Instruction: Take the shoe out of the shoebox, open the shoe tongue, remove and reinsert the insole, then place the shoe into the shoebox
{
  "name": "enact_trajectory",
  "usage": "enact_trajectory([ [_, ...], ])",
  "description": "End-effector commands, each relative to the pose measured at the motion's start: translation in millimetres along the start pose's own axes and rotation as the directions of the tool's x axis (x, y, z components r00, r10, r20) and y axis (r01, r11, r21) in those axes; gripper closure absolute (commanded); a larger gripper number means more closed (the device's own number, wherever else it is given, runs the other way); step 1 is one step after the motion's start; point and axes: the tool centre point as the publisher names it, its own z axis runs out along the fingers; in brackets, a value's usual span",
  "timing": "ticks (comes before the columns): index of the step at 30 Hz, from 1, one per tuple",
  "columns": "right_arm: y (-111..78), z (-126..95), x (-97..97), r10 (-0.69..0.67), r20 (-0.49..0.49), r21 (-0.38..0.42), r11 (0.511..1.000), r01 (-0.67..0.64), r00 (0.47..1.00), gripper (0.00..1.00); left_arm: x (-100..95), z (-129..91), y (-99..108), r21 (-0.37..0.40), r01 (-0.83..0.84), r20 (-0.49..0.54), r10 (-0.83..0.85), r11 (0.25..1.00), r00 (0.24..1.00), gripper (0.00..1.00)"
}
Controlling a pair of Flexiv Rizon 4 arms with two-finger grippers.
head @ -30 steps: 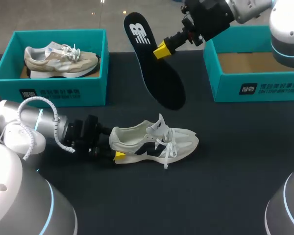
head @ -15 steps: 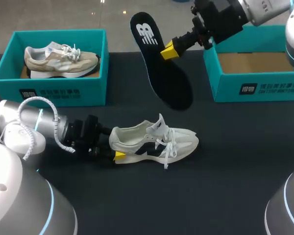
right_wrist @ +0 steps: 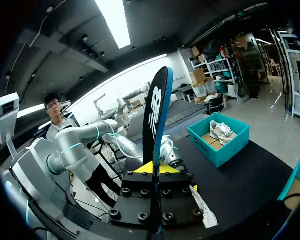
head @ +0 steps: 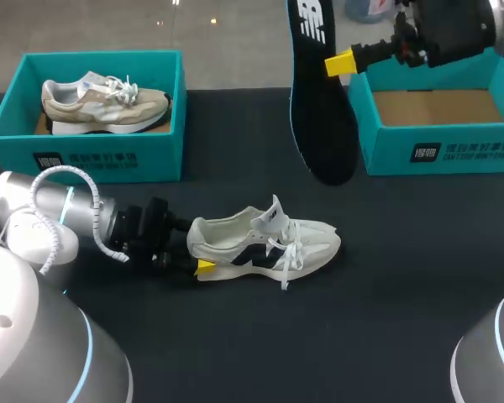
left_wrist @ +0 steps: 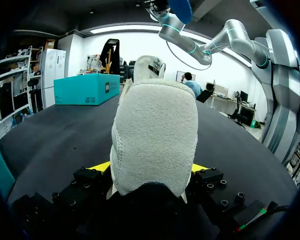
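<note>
On the black table (head: 386,285) stand 2 teal shoeboxes: the left shoebox (head: 92,155) holds a beige shoe (head: 105,102), and the right shoebox (head: 437,153) is open, showing its cardboard floor. The white shoe (head: 265,242) stands on the table in front of them, its heel clamped between the fingers of the left gripper (left_wrist: 151,170). The black insole (head: 319,109) hangs upright in the air just beside the right shoebox, pinched near its upper end by the right gripper (head: 340,63).
</note>
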Motion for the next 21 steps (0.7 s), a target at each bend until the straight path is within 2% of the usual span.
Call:
enact_trajectory([
  [1, -5.8, -2.1, 20.1, -0.026, 0.009, -0.014, 1.0, 0.026, 1.0, 1.0, -1.0, 1.1, 4.4, -0.003, 0.001, 0.0, -0.001, 1.0, 1.0, 1.0],
  [11, -5.8, -2.1, 20.1, -0.026, 0.009, -0.014, 1.0, 0.026, 1.0, 1.0, -1.0, 1.1, 4.4, -0.003, 0.001, 0.0, -0.001, 1.0, 1.0, 1.0],
  [13, -9.6, -6.2, 27.6, 0.035, 0.025, -0.078, 0.996, -0.033, 0.999, 1.0, -1.0, 1.1, 4.4, -0.003, 0.001, 0.0, -0.001, 1.0, 1.0, 1.0],
  [17, -12.3, -14.1, 42.7, 0.173, 0.056, -0.151, 0.975, -0.163, 0.983, 1.0, -1.0, 1.1, 4.4, -0.003, 0.001, 0.0, -0.001, 1.0, 1.0, 1.0],
  [21, -14.1, -11.9, 59.2, 0.208, 0.066, -0.143, 0.97, -0.197, 0.976, 1.0, -1.0, 1.1, 4.4, -0.003, 0.001, 0.0, -0.001, 1.0, 1.0, 1.0],
])
